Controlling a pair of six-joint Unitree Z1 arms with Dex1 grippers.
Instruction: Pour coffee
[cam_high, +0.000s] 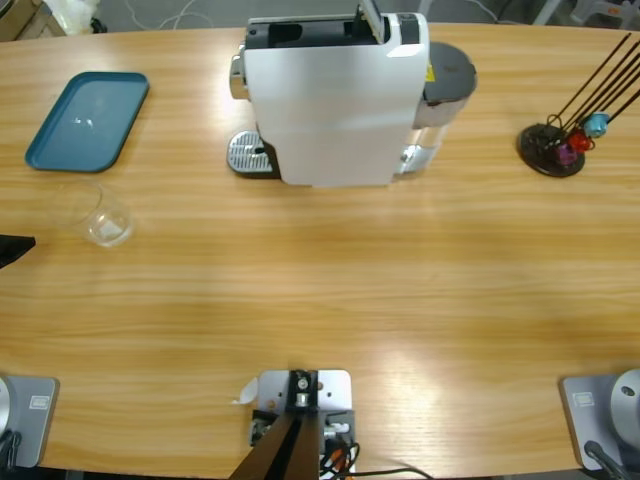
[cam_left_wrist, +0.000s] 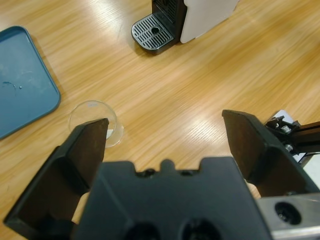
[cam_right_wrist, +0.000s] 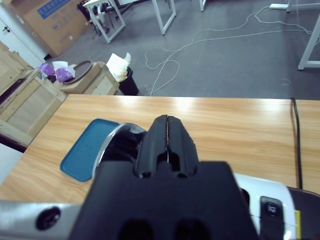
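We count one small clear glass tumbler (cam_high: 104, 222) on the long wooden desk (cam_high: 330, 290), near its left edge and just in front of the single teal rectangular plastic tray (cam_high: 87, 119) that lies at the far left corner. We cannot make out any coffee inside the tumbler. One white and black capsule coffee machine (cam_high: 335, 95) stands at the middle of the far edge, its round metal drip grate (cam_high: 247, 154) facing the tray side. One black wire capsule stand (cam_high: 560, 140) sits near the far right edge, holding three small round capsules that we can count: one blue, one red and one purple.

The left gripper (cam_left_wrist: 165, 145) hangs above the desk with its two black jaws set wide apart and nothing between them; the tumbler (cam_left_wrist: 95, 122) shows just past its left jaw. The right gripper (cam_right_wrist: 168, 131) has its jaws pressed together, holding nothing, above the coffee machine.
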